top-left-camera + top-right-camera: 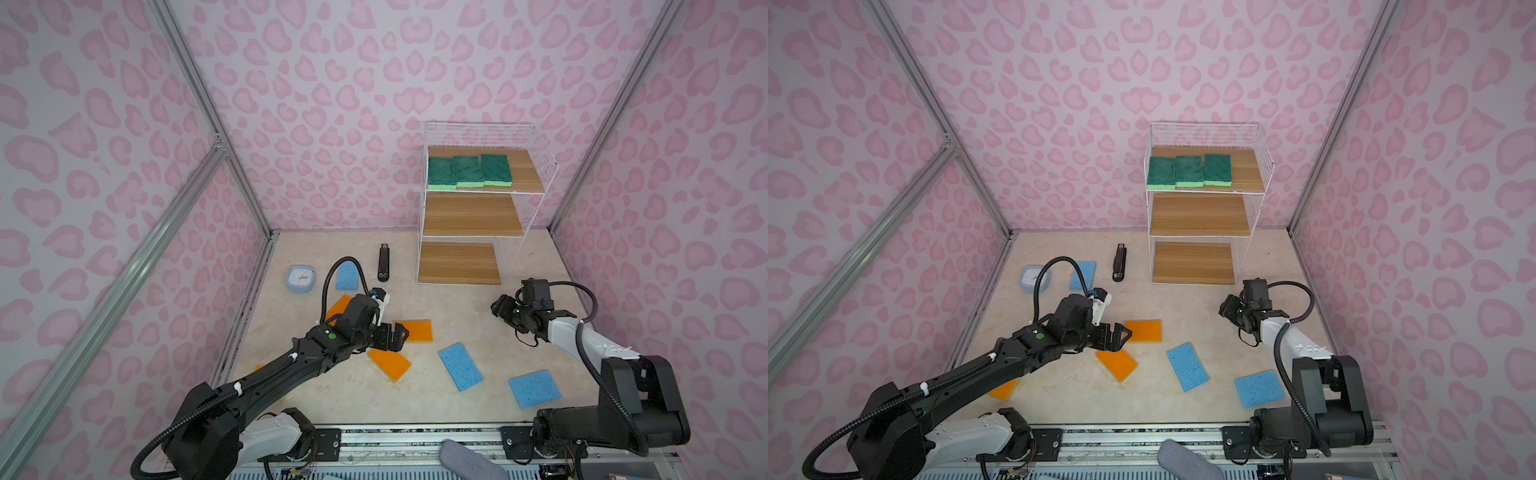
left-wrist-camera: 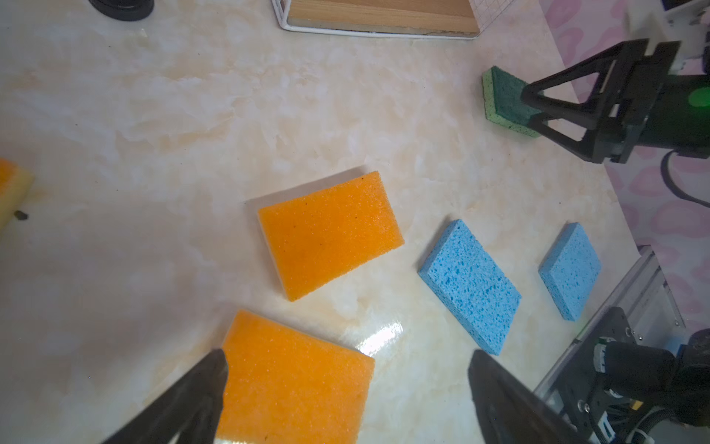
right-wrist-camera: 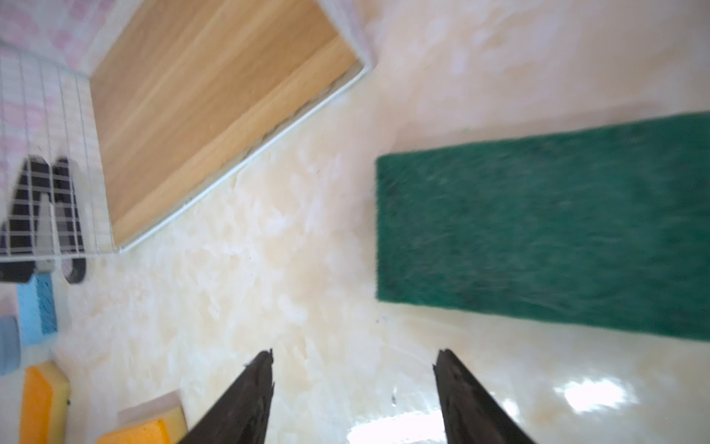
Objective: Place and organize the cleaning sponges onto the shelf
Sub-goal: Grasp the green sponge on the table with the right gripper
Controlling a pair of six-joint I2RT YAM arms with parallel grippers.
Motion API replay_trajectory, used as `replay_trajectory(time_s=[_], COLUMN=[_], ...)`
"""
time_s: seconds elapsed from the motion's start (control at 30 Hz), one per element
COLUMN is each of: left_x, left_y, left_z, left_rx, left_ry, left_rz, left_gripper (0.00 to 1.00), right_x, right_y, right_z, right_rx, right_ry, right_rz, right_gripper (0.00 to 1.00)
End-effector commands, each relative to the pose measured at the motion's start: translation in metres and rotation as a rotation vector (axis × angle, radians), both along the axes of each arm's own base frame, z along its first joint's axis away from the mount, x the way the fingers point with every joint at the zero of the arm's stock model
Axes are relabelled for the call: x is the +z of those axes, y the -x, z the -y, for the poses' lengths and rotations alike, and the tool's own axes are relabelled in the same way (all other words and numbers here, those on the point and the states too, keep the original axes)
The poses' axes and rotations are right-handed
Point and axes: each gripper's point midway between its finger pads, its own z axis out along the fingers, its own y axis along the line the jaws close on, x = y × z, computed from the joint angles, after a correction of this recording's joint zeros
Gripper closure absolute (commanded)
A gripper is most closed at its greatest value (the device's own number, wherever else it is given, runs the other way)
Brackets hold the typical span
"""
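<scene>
The shelf (image 1: 469, 216) (image 1: 1200, 214) stands at the back right, with three green sponges (image 1: 468, 171) side by side on its top board. My left gripper (image 1: 399, 336) (image 2: 347, 361) hangs open above two orange sponges (image 2: 292, 384) (image 2: 330, 234); both lie on the table below its fingers. My right gripper (image 1: 498, 309) (image 3: 353, 355) is open over bare table, with a fourth green sponge (image 3: 538, 230) (image 2: 503, 100) lying flat beside its fingertips. That sponge is hidden under the arm in both top views. Two blue sponges (image 1: 460, 365) (image 1: 534, 387) lie at the front right.
Another blue sponge (image 1: 346, 276), a small blue clock (image 1: 300, 279) and a black stapler (image 1: 383, 264) lie at the back left. A further orange sponge (image 1: 1005, 388) shows under my left arm. The shelf's two lower boards are bare. Pink walls close in three sides.
</scene>
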Motion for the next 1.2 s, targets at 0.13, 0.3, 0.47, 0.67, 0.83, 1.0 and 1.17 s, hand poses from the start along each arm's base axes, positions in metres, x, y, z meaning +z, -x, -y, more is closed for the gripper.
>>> replay_trajectory(time_s=[0.13,0.3,0.47,0.67,0.83,1.0,1.17], left_x=[0.005,0.004,-0.002,0.0,0.0,0.003,0.005], left_y=[-0.007,-0.007,-0.005,-0.003,-0.003,-0.003,-0.002], left_z=[0.007,0.007,0.001,-0.005,-0.006,-0.006,-0.008], left_rx=[-0.003,-0.003,0.005,0.01,0.014,0.015,0.019], left_ry=[0.019,0.022,0.015,0.014,0.019,0.024,0.022], left_rz=[0.014,0.018,0.013,0.021,0.02,0.023,0.028], left_gripper=[0.01,0.01,0.01,0.01,0.01,0.01,0.01], right_x=[0.022,0.003,-0.022,-0.033,-0.037,-0.043,-0.047], right_y=[0.015,0.016,0.013,0.01,0.011,0.008,0.006], right_z=[0.062,0.087,0.097,0.095,0.098,0.096,0.095], right_rx=[-0.168,-0.234,-0.27,-0.262,-0.273,-0.27,-0.268], right_ry=[-0.08,-0.12,-0.105,-0.123,-0.109,-0.128,-0.139], right_rz=[0.049,0.01,-0.043,-0.066,-0.076,-0.087,-0.093], right_gripper=[0.43,0.37,0.32,0.37,0.51,0.66,0.79])
